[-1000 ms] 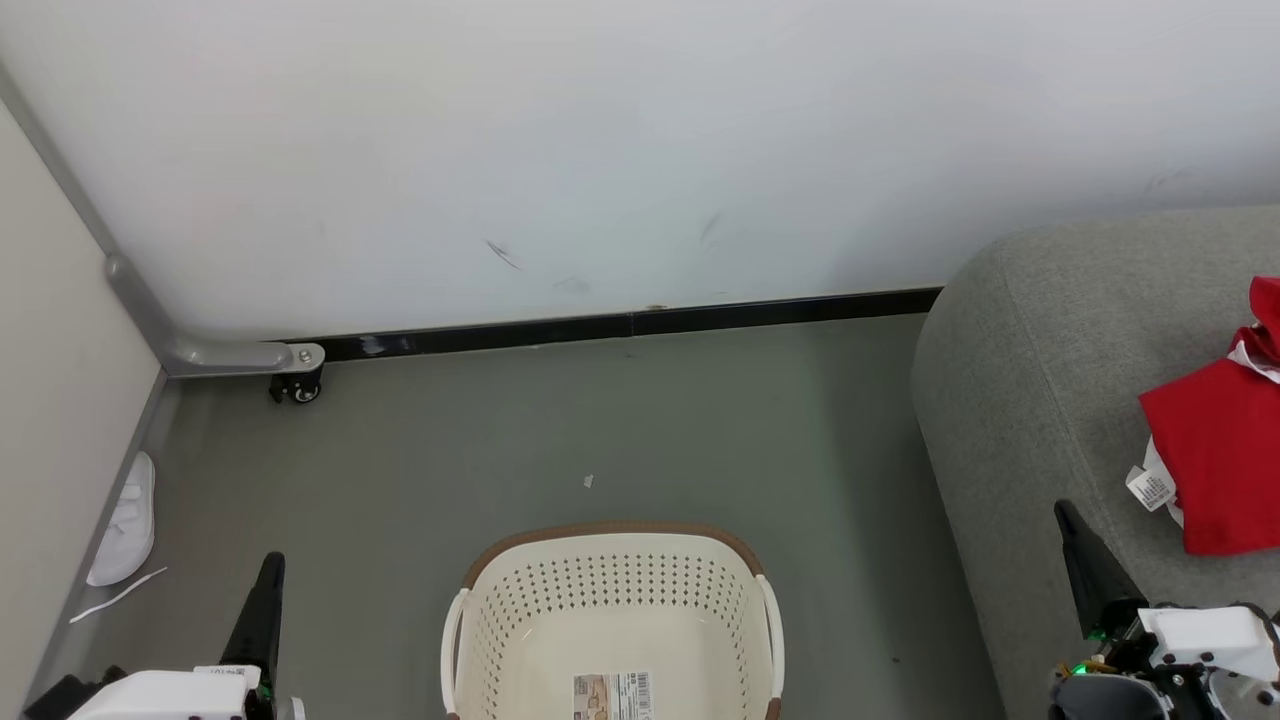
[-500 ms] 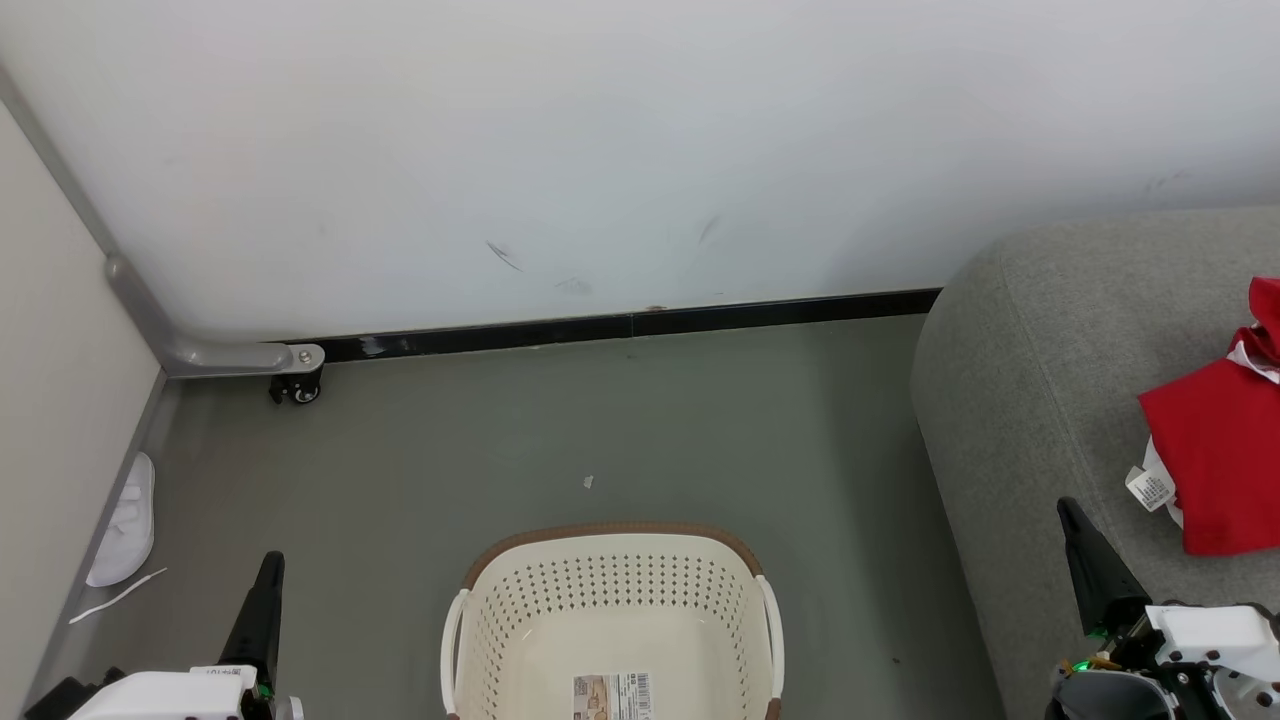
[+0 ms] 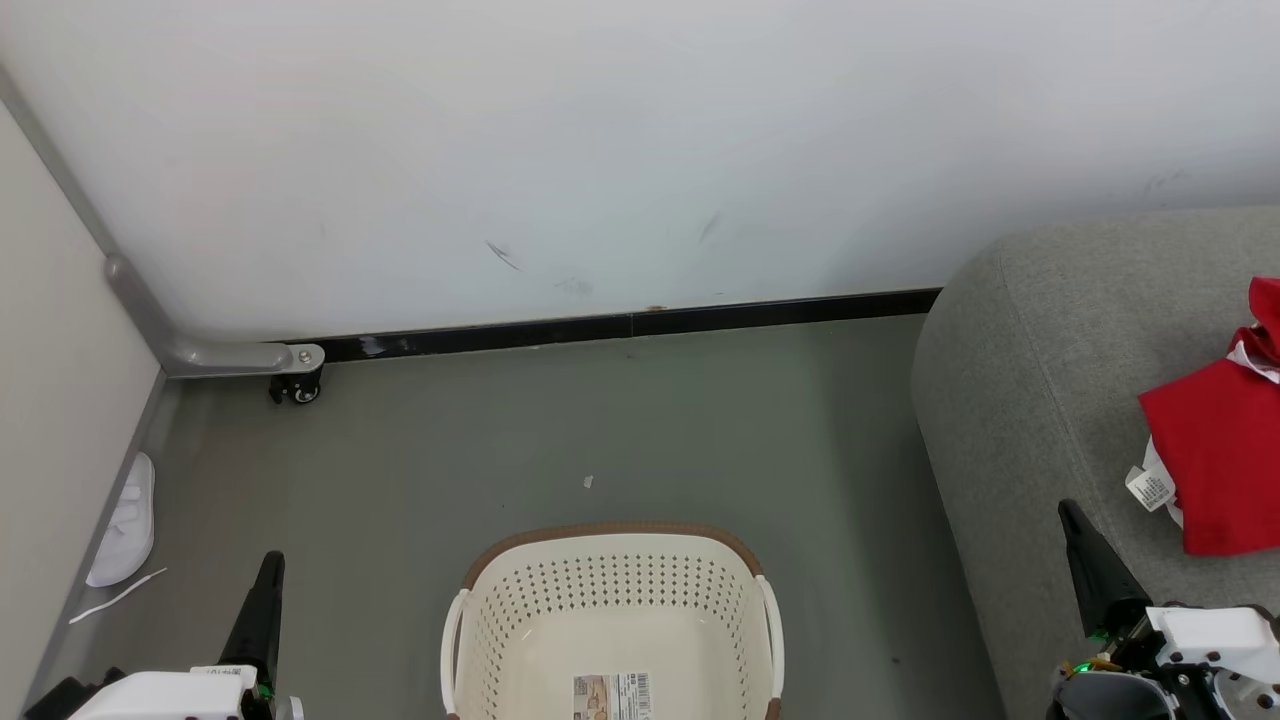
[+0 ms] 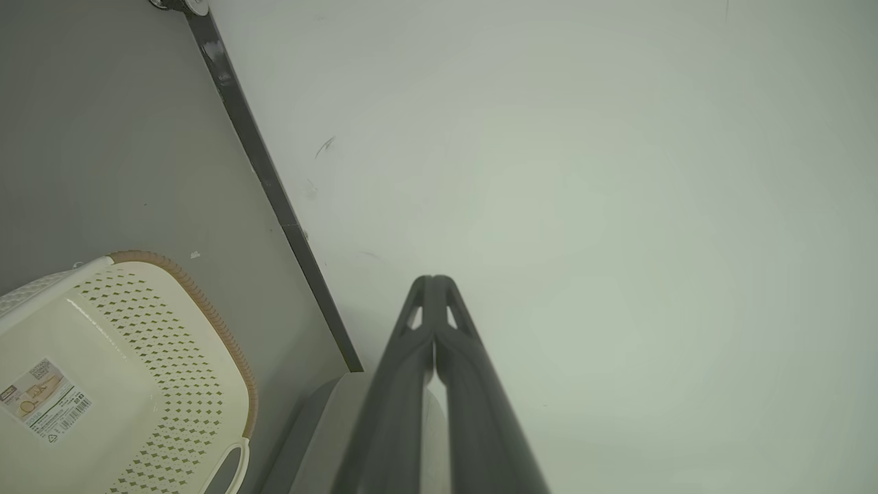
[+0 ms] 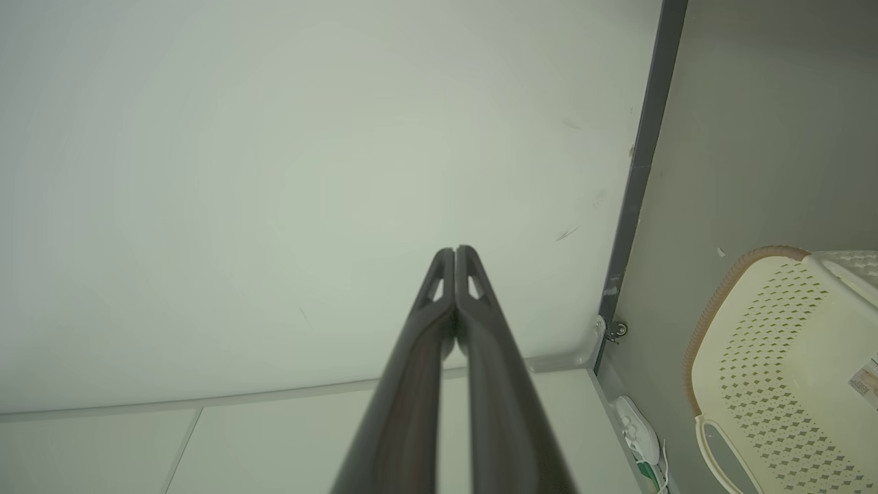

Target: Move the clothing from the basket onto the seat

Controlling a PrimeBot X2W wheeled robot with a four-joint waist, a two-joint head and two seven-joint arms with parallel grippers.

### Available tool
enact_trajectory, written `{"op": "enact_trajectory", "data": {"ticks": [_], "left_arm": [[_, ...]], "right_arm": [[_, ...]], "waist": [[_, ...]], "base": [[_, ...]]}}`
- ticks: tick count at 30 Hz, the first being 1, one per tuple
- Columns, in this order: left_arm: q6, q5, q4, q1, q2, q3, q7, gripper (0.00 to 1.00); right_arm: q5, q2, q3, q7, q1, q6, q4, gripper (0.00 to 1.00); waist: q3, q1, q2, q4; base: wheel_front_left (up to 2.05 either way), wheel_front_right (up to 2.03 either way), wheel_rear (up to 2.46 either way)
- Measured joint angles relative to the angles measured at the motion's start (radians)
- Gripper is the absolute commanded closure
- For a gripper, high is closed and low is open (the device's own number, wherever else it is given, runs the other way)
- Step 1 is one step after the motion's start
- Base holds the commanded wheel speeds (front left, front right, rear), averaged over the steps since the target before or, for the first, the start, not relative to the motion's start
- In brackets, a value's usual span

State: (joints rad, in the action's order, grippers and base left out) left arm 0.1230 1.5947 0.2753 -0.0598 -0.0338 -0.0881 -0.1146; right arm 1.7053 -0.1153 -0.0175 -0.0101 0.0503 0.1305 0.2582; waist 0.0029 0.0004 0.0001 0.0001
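Looks done: empty basket (image 3: 610,590), red clothes (image 3: 1215,460) up on seat (image 3: 1030,380). Rest left fingers (image 3: 265,600) and right fingers (image 3: 1085,545) low, both closed, holding nothing, well clear of clothes.

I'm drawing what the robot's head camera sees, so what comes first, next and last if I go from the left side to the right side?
white shoe → left tool → basket → right tool → red clothing
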Motion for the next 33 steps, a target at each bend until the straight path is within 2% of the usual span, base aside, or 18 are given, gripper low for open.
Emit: {"op": "enact_trajectory", "data": {"ticks": [33], "left_arm": [[0.0, 0.0, 0.0, 0.0, 0.0, 0.001, 0.0, 1.0]], "right_arm": [[-0.001, 0.001, -0.004, -0.003, 0.0, 0.0, 0.002, 1.0]], "waist": [[0.0, -0.0001, 0.0, 0.0]], "base": [[0.0, 0.0, 0.0]]}}
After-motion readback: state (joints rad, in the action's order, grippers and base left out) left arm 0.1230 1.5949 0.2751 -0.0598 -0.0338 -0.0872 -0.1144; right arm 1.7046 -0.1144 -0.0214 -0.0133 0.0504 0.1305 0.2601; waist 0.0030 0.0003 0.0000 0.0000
